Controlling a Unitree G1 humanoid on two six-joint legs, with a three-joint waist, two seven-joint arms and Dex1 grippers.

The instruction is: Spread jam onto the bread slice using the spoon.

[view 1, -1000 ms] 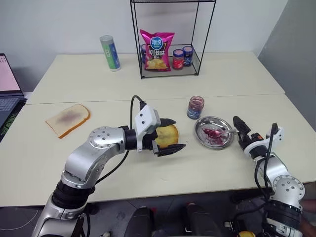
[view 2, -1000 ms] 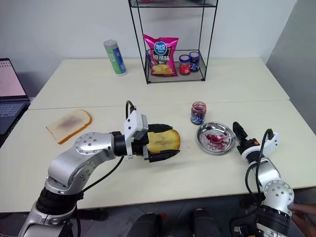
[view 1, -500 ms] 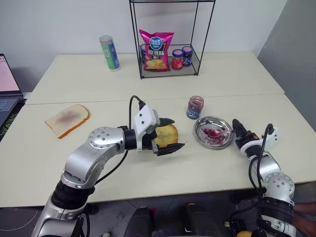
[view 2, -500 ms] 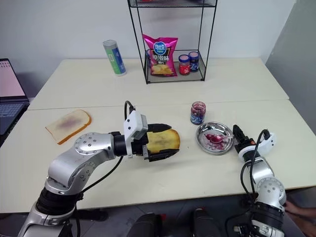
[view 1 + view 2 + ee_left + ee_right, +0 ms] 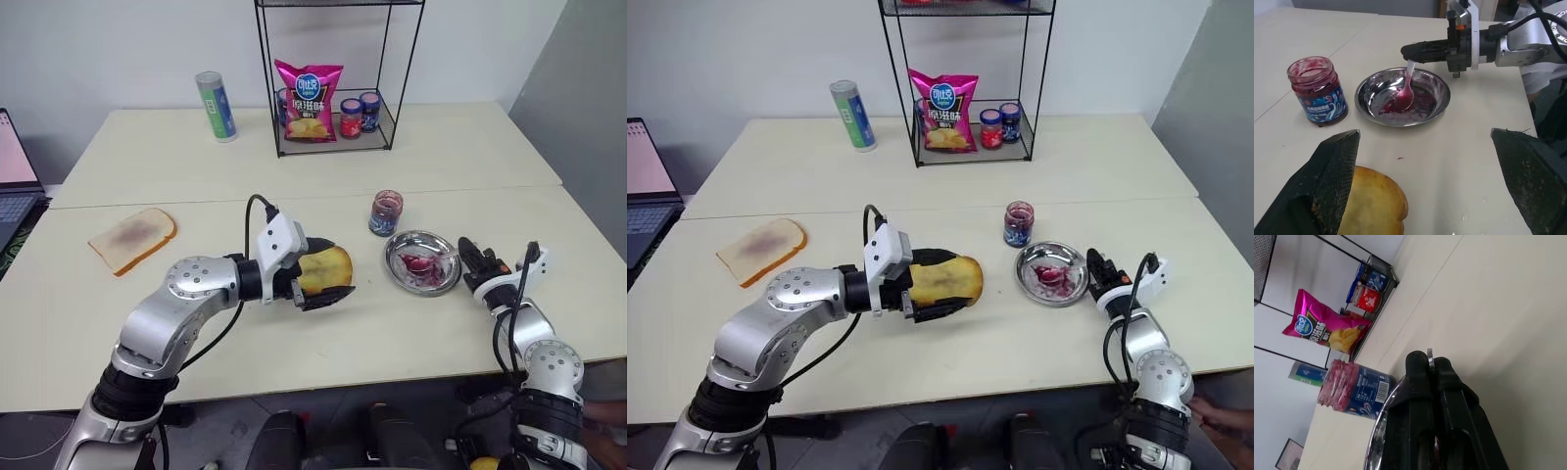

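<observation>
We recorded a golden-yellow bread slice [image 5: 326, 266], dark red-purple jam [image 5: 1409, 99] staining a silver spoon [image 5: 1406, 91] in a silver dish [image 5: 1440, 96], a blue-labelled jar [image 5: 1317, 92], a magenta crisp bag [image 5: 308, 100], and a cream desk [image 5: 411, 157].

Shiny metal dish [image 5: 1437, 100] and spoon [image 5: 1405, 94], glossy jam [image 5: 1421, 98], clear glass jar [image 5: 1317, 90], matt tabletop [image 5: 1459, 161].

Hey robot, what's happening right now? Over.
Right gripper shut on spoon in dish. Left gripper open above bread slice. Nothing blocking.
</observation>
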